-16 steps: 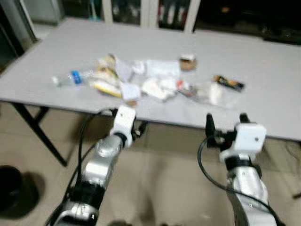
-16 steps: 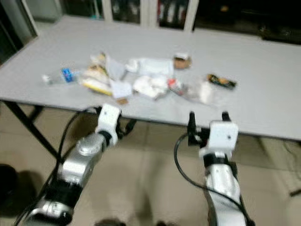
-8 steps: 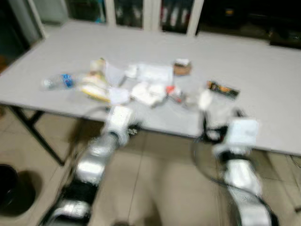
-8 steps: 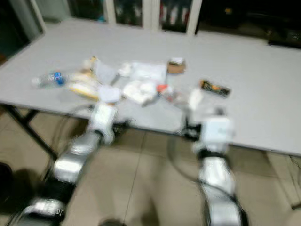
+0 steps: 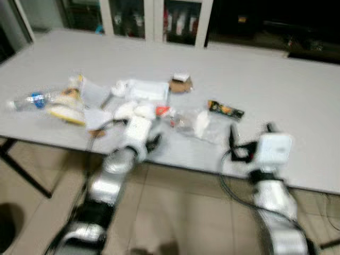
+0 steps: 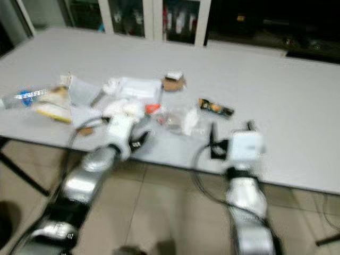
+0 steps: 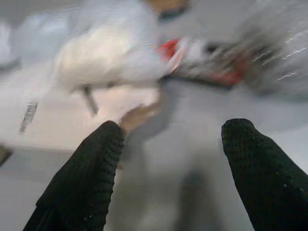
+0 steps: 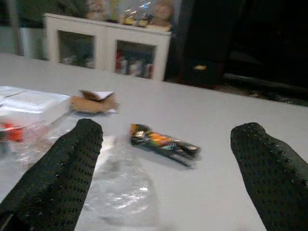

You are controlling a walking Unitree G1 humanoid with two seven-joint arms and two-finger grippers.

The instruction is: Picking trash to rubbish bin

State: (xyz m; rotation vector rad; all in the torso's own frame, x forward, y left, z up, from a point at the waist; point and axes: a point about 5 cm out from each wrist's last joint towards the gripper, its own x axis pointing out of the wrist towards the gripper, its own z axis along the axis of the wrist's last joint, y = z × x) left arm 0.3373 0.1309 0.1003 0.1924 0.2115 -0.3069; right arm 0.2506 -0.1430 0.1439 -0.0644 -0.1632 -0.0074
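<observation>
Both the left end effector (image 7: 168, 159) and right end effector (image 8: 168, 159) are wide open; approach the crumpled tissue (image 5: 133, 110) at 12 o'clock on the desk (image 5: 297, 90) slowly.

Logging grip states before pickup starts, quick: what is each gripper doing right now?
Left gripper: open, holding nothing, at the grey table's near edge.
Right gripper: open, holding nothing, facing the dark snack wrapper.

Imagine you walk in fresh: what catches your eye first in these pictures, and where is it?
A heap of litter sprawls across the near left of the grey table: white wrappers, a plastic bottle at the far left, a dark snack wrapper lying apart on the right. Two silver arms reach in, the left tool open at the heap, the right tool open facing the snack wrapper.
</observation>
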